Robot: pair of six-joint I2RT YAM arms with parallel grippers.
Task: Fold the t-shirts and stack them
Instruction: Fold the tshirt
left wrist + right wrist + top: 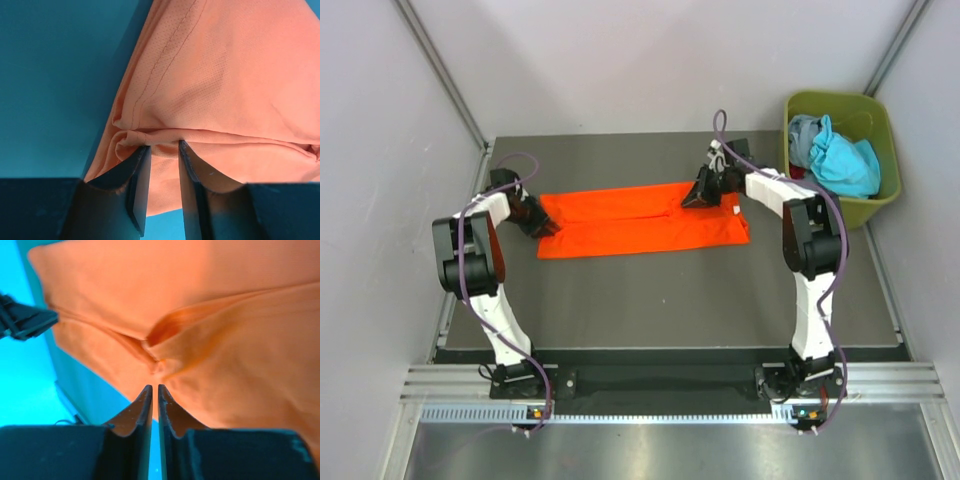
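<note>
The bright orange t-shirt point(640, 225) lies flat in a long band across the dark table point(670, 290). My left gripper point(542, 226) sits at the shirt's left end. Its jaws point(162, 144) stand a little apart over a bunched fold of orange cloth point(225, 75). My right gripper point(700, 195) is at the fold line near the shirt's right end. Its jaws point(154, 386) are nearly closed, and the cloth point(225, 340) puckers toward the tips. A teal-blue shirt point(845, 160) and a grey shirt point(805, 135) lie crumpled in the bin.
The olive-green plastic bin point(840, 97) stands at the back right, off the table corner. Grey walls close in on the left, back and right. The left gripper point(25, 320) shows at the far left of the right wrist view.
</note>
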